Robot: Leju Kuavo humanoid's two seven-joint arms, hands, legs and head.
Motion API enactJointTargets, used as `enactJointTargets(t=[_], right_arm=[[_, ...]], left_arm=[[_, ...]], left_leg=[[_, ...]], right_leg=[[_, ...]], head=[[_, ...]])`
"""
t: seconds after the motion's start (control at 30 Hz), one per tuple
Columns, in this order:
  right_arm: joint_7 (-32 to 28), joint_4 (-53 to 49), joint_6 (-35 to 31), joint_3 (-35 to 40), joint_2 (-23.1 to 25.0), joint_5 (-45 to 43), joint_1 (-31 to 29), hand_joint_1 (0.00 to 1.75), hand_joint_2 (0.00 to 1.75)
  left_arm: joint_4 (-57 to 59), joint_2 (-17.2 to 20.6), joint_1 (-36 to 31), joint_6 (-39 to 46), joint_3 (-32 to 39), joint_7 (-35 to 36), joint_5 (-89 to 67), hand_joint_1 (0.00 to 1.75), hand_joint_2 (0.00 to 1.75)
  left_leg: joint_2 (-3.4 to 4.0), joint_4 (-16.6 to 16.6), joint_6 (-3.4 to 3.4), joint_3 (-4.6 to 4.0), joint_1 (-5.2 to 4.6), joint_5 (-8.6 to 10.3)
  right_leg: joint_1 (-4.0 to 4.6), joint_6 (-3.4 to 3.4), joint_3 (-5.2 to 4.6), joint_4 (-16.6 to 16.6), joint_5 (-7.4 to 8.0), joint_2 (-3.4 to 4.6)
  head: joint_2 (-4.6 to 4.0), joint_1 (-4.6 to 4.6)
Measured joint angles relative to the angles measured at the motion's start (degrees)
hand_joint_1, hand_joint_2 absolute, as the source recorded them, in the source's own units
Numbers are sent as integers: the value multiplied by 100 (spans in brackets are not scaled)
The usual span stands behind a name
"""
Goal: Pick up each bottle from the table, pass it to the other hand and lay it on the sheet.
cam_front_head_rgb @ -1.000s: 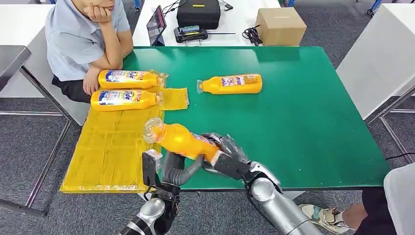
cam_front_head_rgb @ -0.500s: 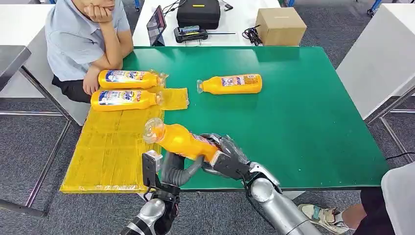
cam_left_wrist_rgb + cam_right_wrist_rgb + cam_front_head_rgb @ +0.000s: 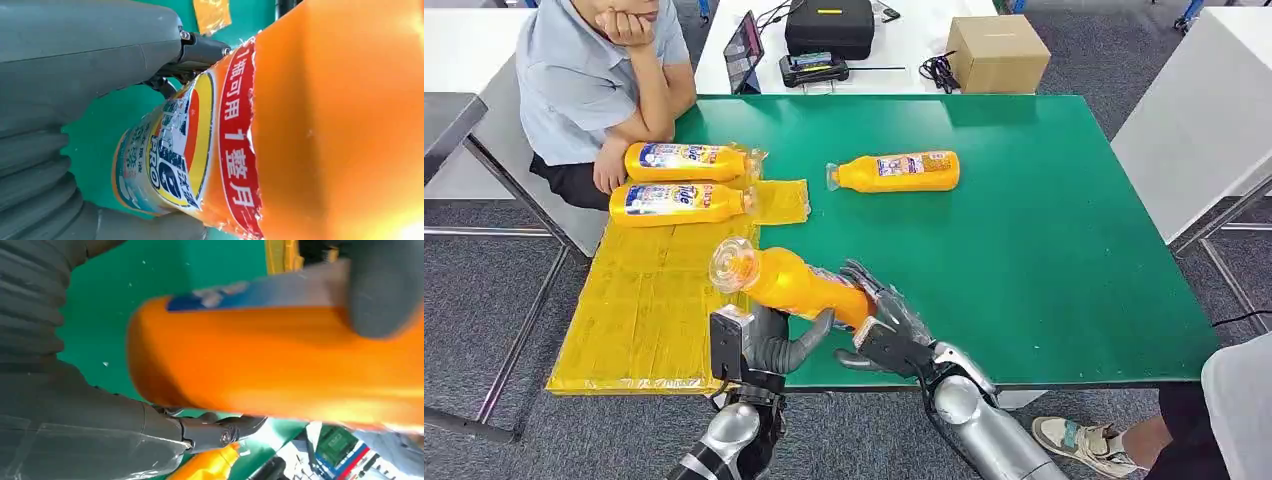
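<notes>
Head view — left hand [image 3: 769, 345] grips the bottle [image 3: 799, 285]; right hand [image 3: 879, 330] spread beside it.

An orange bottle [image 3: 796, 285] is hanging in my hands at lower centre of the head view, tilted, clear cap pointing upper left, label end toward lower right. My left hand [image 3: 776, 345] is gripping it from beneath; my right hand [image 3: 882, 325] is touching its base with fingers spread. A third bottle [image 3: 894, 171] is lying on its side on bare green at upper centre. Two labelled bottles [image 3: 686, 161] [image 3: 682, 202] are lying side by side on the yellow sheet [image 3: 649, 300], upper left.
</notes>
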Motion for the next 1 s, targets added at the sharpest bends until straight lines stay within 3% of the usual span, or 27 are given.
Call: enactJointTargets(t=[0.37, 0.43, 0.53, 1.0], right_arm=[[-57, 0, -155, -131, 42, 135, 142, 0, 175], [-87, -4, -195, -151, 44, 190, 170, 0, 175], [-140, -13, -186, -245, 74, 319, 228, 0, 175], [-236, -112, 177, -527, 245, 459, 339, 0, 175]], left_arm=[[-387, 50, 148, 119, 81, 130, -433, 175, 175], [-389, 107, 123, 668, 81, 180, -1248, 175, 175], [-350, 255, 35, 1237, 175, 736, -3743, 175, 175], [68, 949, -446, 448, 463, 2448, -7821, 175, 175]], left_leg=[[1, 0, 0, 1, 0, 0], [1, 0, 0, 1, 0, 0], [1, 0, 0, 1, 1, 0], [3, -1, -1, 3, 1, 3]], right_leg=[[0, 0, -1, 0, 0, 0], [0, 0, -1, 0, 0, 0], [1, 0, -1, 1, 0, 0], [1, -1, -1, 2, 1, 2]], head=[[0, 2], [0, 0], [0, 0], [0, 2]])
